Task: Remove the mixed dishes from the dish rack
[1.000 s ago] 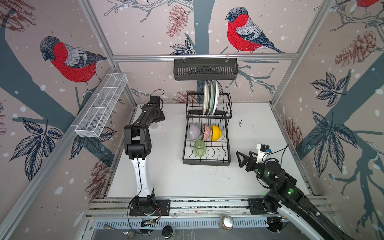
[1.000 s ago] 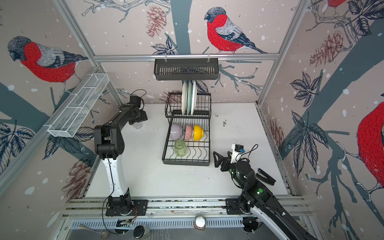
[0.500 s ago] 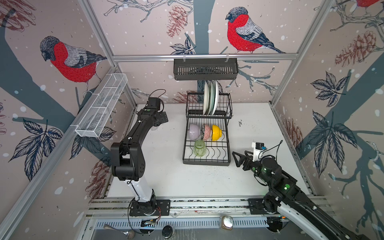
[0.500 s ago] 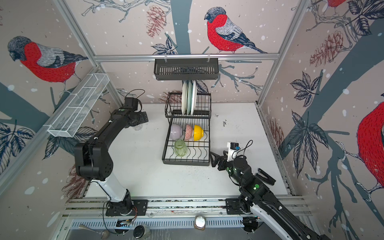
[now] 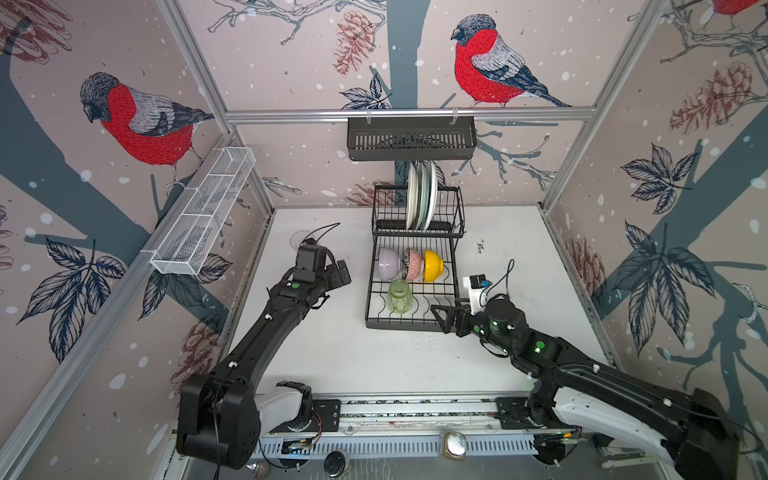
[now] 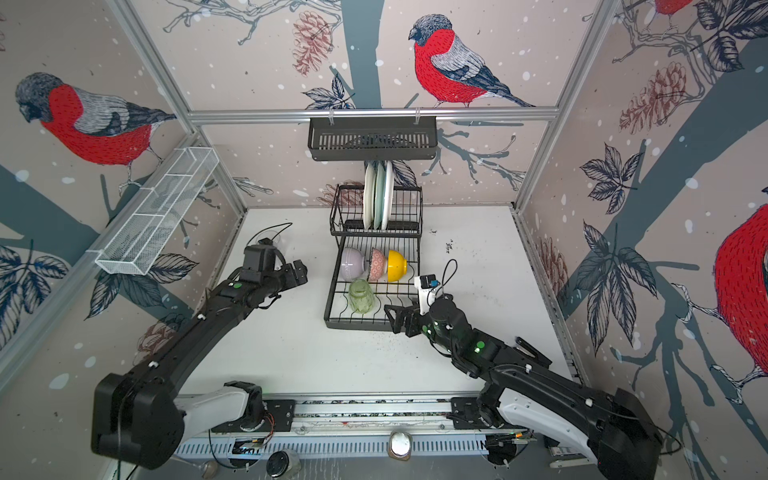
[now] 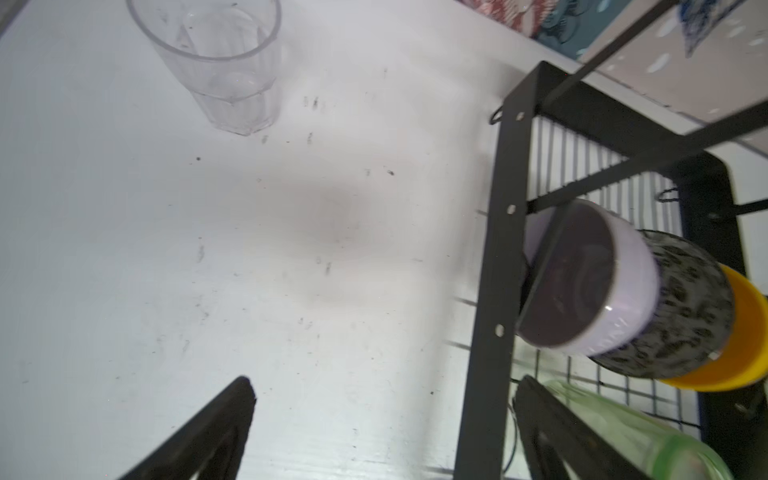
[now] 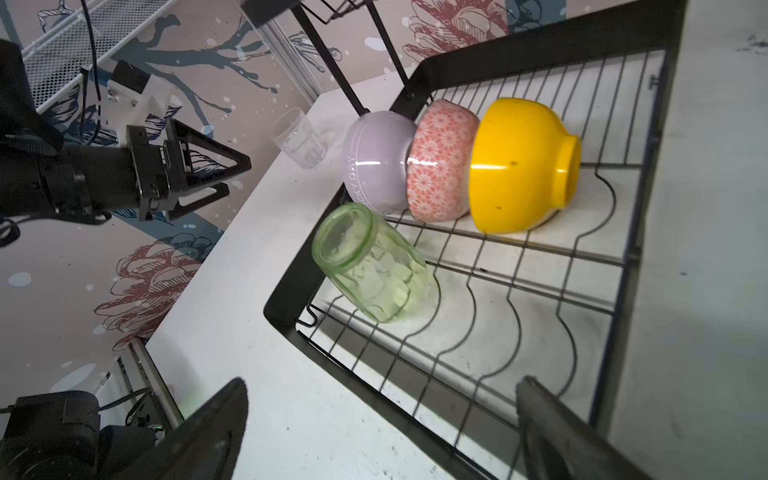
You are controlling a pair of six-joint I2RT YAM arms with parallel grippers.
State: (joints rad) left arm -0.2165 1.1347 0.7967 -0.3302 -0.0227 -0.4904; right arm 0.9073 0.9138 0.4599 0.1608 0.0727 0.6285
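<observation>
In both top views the black two-tier dish rack (image 5: 405, 326) (image 6: 365, 326) stands mid-table. On its lower tier a lilac bowl (image 5: 388, 264), a pink-patterned bowl (image 8: 442, 162) and a yellow bowl (image 5: 433, 266) lean on edge in a row, and a green glass (image 8: 372, 262) lies on its side in front of them. Three plates (image 5: 422, 195) stand in the upper tier. A clear glass (image 7: 216, 62) stands upright on the table, left of the rack. My left gripper (image 5: 343, 272) (image 7: 385, 386) hovers open and empty beside the rack's left side. My right gripper (image 5: 440, 316) (image 8: 383, 382) is open and empty at the rack's front right corner.
A long black slotted basket (image 5: 411, 139) hangs on the back rail above the rack. A long white mesh basket (image 5: 203, 216) is fixed to the left wall. Walls close the table in on three sides.
My left arm has swung from the back left corner, away from the clear glass, toward the rack's left side. The right gripper has crept left to the rack's front corner. Both stayed open.
</observation>
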